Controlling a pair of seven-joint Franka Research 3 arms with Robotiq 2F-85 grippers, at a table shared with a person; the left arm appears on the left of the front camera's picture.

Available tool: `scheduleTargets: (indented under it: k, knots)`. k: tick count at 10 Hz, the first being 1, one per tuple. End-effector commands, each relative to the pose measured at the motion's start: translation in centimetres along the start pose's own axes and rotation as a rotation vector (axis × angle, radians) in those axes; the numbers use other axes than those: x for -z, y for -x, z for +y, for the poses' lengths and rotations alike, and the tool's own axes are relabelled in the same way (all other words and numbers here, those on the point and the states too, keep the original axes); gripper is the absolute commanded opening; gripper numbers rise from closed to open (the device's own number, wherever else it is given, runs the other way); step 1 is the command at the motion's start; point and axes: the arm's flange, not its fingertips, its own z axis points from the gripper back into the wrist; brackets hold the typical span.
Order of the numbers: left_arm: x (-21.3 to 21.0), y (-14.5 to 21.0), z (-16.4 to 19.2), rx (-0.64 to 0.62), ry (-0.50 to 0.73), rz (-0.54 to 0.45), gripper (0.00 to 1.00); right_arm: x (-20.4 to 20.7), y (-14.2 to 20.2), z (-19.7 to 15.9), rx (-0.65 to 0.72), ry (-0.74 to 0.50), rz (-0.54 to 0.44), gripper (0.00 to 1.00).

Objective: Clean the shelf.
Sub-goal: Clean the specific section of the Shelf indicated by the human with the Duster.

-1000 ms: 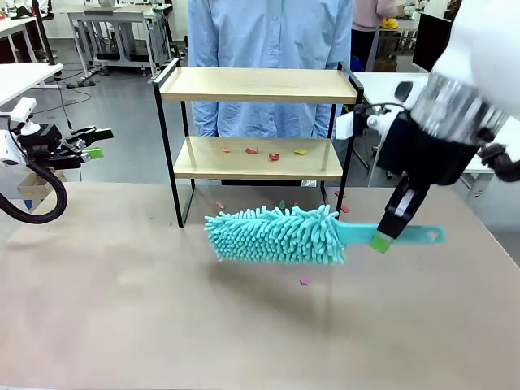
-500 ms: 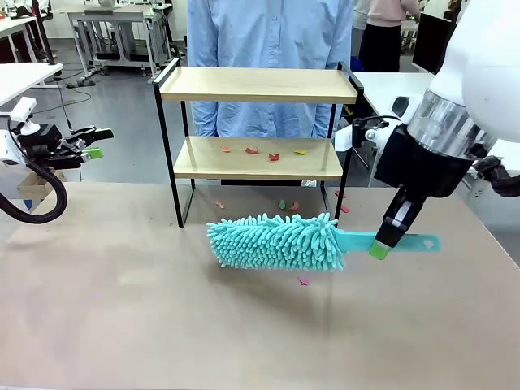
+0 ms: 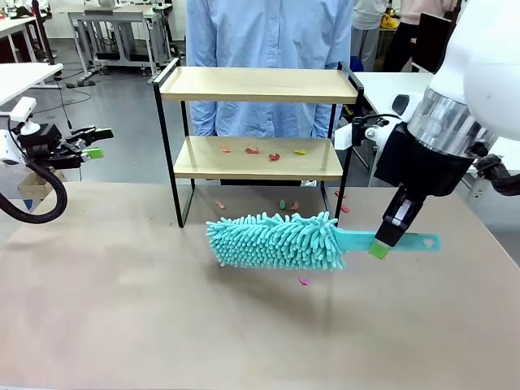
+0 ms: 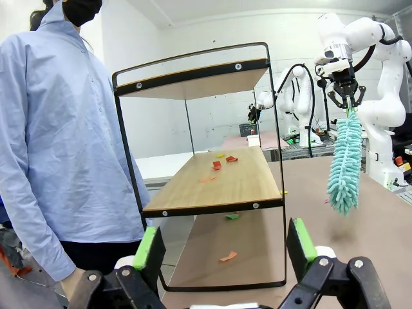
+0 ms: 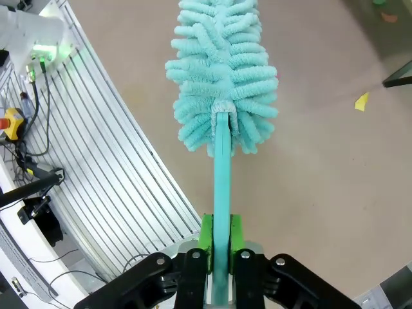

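Note:
The shelf stands at the table's far side, two light wood boards in a black frame. Small coloured scraps lie on its lower board, and more scraps lie on the table in front. My right gripper is shut on the handle of a teal fluffy duster, held level well above the table before the shelf. The duster's head points away in the right wrist view. My left gripper hovers open at the far left, its green pads wide apart and empty.
A person in a light blue shirt stands right behind the shelf. A white table sits at the far left, another at the right behind the shelf. Bare tabletop stretches across the front.
The right gripper has barely moved. The left arm has not moved.

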Motion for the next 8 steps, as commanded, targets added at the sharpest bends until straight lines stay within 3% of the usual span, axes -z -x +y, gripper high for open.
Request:
scheduleTargets:
  k: [1, 8]
  knots:
    - [0.04, -0.35, 0.02, 0.011, 0.000, 0.002, 1.00, -0.53, -0.13, 0.11, 0.008, 0.002, 0.004, 0.13]
    - [0.04, -0.35, 0.02, 0.011, 0.000, 0.002, 1.00, -0.53, -0.13, 0.11, 0.008, 0.002, 0.004, 0.13]
